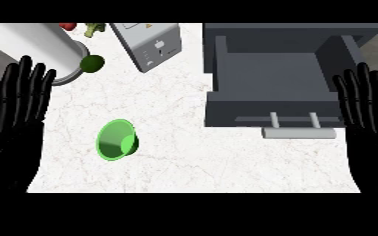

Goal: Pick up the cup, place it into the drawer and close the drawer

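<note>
Green glossy cup (117, 139) lies tipped on the marbled white bench (192, 165), untouched, well left of the open grey boxy drawer (275, 82) with its pale bar handle (299, 132), while left hand (22, 105) and right hand (359, 102) rest spread at the edges, so the pickup looks next.

Left hand (22, 105) at the view's left edge: fingers straight, pointing up, slightly spread, palm flat, holding nothing. Right hand (358, 102) at the right edge, same pose: fingers straight and up, nothing in it. Both sit at about the same height in the view and are well apart, one per side. Below each hand the dark shape runs down toward the lower edge; forearms can't be told apart from the hands here. No contact with anything visible.
</note>
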